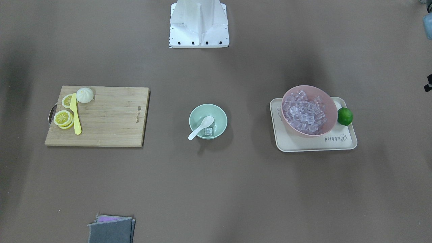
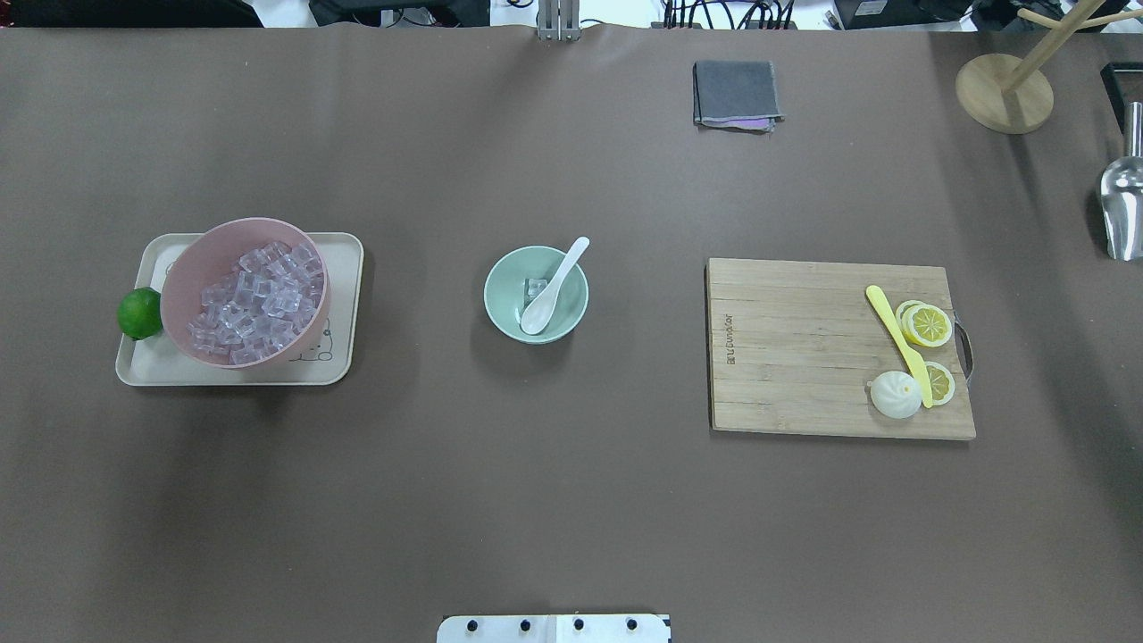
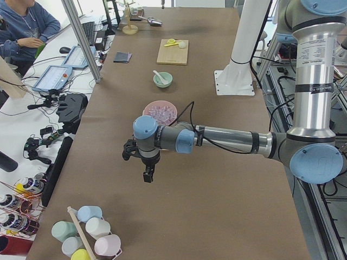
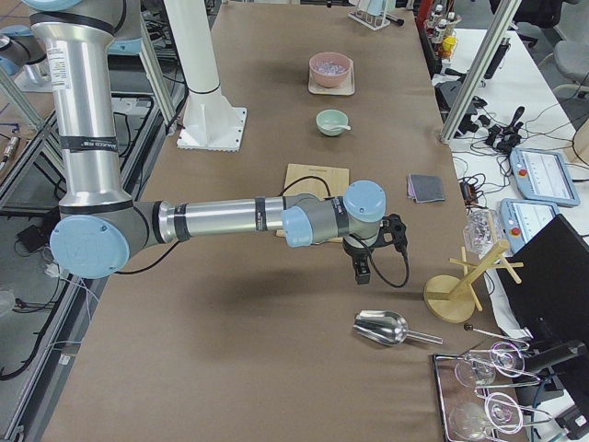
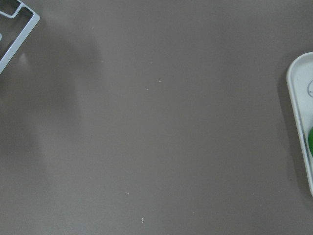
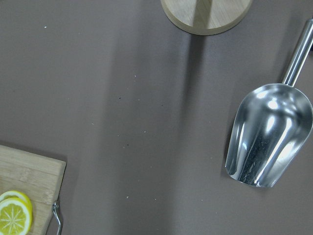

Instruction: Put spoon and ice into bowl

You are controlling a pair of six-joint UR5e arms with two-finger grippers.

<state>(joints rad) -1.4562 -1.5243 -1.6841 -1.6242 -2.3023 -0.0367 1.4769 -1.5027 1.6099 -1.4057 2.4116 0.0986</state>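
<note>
Since the spoon (image 1: pixel 201 127) already lies in the bowl (image 1: pixel 219 116), handle propped over the rim and one cube of ice (image 1: pixel 208 132) just beside its scoop, I judge the task done. Finishing well means keeping both arms clear, so that nothing knocks the overhanging handle. The bowl sits well away from the left pincer (image 3: pixel 148 176), beyond the pink bowl (image 2: pixel 183 286), and equally far from the right pincer (image 4: pixel 362 271), beyond the cutting board (image 4: pixel 313 175). Whether either pincer is spread or pressed together I cannot tell, as it is mainly the side views that show them. The overhead and front views show the cube but hardly any arm. The side views show the arms but shrink the bowl. Only the right wrist view shows the metal scoop (image 6: pixel 266 142) up close.
</note>
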